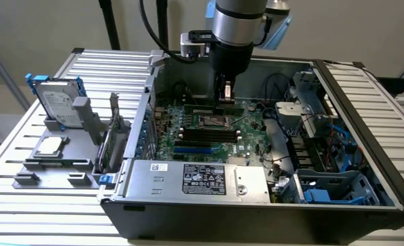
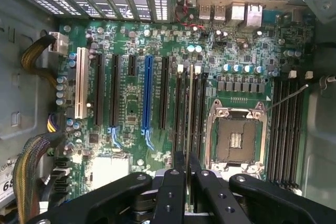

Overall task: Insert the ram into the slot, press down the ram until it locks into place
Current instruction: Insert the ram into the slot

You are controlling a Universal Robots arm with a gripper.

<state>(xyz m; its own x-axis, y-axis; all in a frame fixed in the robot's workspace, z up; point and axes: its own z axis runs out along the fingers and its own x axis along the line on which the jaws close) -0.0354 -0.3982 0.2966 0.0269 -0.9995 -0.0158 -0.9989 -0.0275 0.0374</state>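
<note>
Green and thin, the ram (image 1: 202,108) is being pinched on edge by the gripper (image 2: 187,161), directly over a black slot (image 2: 195,108). It is being held beside the processor socket (image 2: 236,137) on the motherboard (image 2: 157,40) inside the open case (image 1: 257,215).

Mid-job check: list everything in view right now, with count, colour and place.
table: one, silver slats, under everything
case: one, black, open, on table
motherboard: one, green, inside case
CPU socket: one, silver frame, on motherboard
slots: several, black, parallel, beside CPU socket
blue slot: one, blue, among black card slots
power supply: one, silver with black label, at case's near edge
fixture: one, grey, on table at the exterior view's left
hard drive: one, grey, upright in fixture
ram: two, green, one held above motherboard, one in fixture
gripper: one, black, shut on ram, over slots
arm: one, silver, above case
</note>
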